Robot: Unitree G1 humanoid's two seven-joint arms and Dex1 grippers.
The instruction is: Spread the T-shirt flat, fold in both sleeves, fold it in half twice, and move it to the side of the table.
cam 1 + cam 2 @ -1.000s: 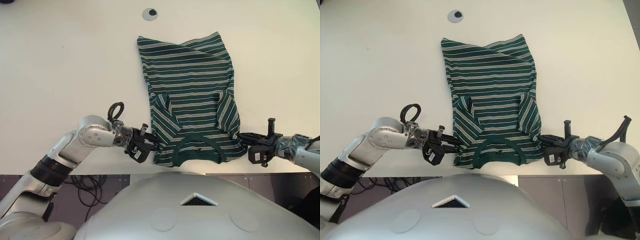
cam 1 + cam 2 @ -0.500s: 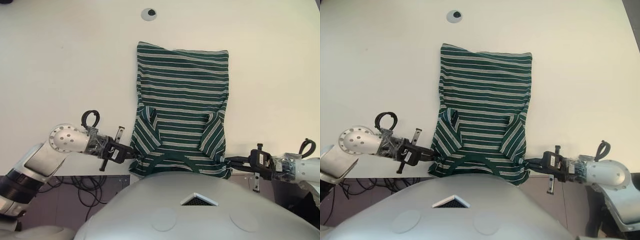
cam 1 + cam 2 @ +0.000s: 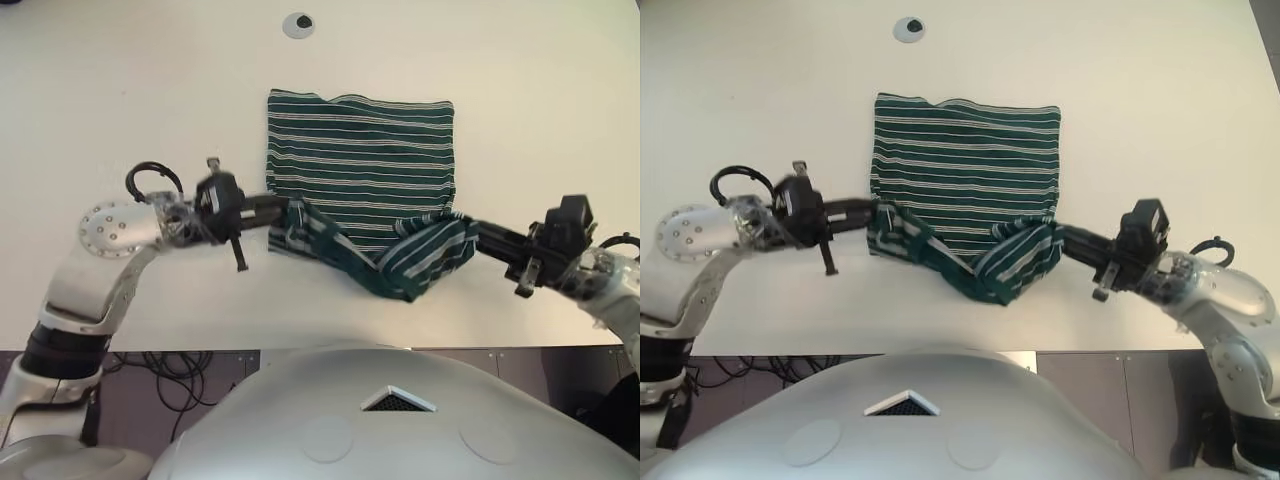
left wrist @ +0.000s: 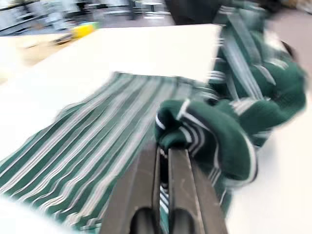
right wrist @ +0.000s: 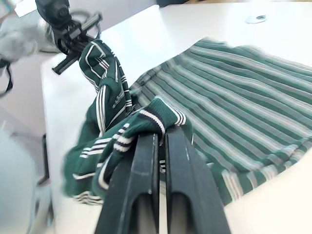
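The white table carries one round grey cap near its far edge and one T-shirt, dark green with thin white stripes. The far part of the shirt lies flat near the middle of the table. The near part is lifted and hangs between the two arms in a slack, sagging loop. Whether the lowest point of that loop touches the table cannot be told.

Two grippers are at work, each with its narrow fingers pinched onto a bunched corner of the raised edge. The left gripper holds the corner on the robot's left, and the right gripper holds the one on its right. In the left wrist view the fingers lie almost together, with a wad of striped cloth squeezed at their tips.

The shirt looks light, thin and completely limp. It has no stiffness of its own, so it probably droops wherever it is unsupported and wrinkles where it is gathered. The knit should grip well enough between the fingers, though a shallow pinch could slip out under tension. It seems best held at the outer corners of an edge, well apart, with the cloth between them pulled taut so that a fold lands straight.
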